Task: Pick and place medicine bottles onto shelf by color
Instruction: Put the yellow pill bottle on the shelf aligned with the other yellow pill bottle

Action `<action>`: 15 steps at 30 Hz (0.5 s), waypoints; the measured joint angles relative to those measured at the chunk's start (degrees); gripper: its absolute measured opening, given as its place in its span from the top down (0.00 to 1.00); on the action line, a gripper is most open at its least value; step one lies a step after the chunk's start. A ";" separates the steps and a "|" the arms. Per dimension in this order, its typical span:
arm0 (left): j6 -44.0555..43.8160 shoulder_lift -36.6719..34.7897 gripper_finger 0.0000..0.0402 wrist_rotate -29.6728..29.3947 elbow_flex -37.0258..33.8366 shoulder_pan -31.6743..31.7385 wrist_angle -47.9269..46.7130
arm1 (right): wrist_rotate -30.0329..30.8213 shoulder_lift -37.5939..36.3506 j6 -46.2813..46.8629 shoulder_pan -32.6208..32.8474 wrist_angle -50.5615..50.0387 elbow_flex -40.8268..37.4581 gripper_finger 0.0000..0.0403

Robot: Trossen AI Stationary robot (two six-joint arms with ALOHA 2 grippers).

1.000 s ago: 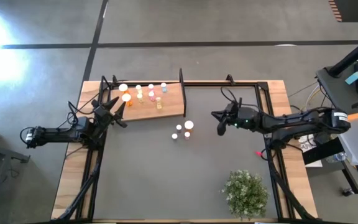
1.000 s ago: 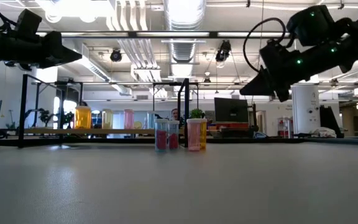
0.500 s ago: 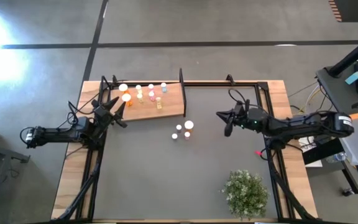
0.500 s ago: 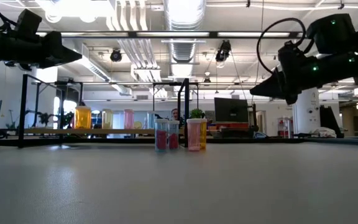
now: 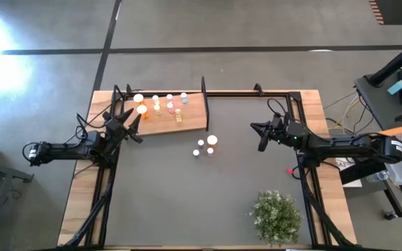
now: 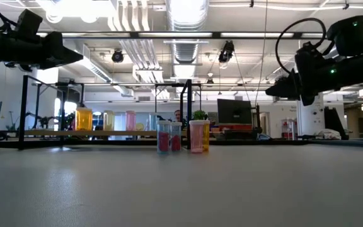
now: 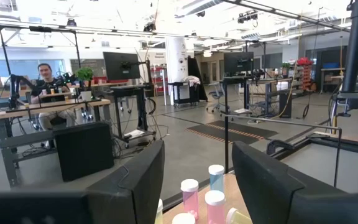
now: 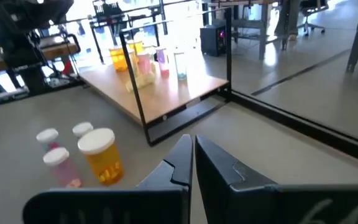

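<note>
High view: closed right tool (image 5: pixel 261 137) hovers well apart from bottles (image 5: pixel 205 146); left tool (image 5: pixel 132 124), open, beside shelf (image 5: pixel 187 120).

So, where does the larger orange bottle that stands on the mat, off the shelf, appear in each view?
High view: the larger orange bottle is near the centre, just off the shelf corner.
Low view: centre, mostly hidden behind a pink bottle.
Left wrist view: not in it.
Right wrist view: lower left, beyond the right gripper.
Shared landmark: the black corner post of the shelf.
</note>
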 joint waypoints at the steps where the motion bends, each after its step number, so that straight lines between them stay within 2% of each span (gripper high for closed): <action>1: 0.00 0.00 0.57 0.00 0.00 0.02 0.04 | 0.16 -0.78 -0.74 0.00 -0.73 0.00 0.98; 9: 0.00 0.00 0.57 0.00 0.02 0.00 0.02 | 2.68 -5.73 -1.92 -0.15 -2.88 0.00 0.98; 15: 0.00 0.00 0.57 0.00 0.00 0.01 0.02 | 2.64 -5.94 3.37 -0.11 -3.15 -0.02 0.98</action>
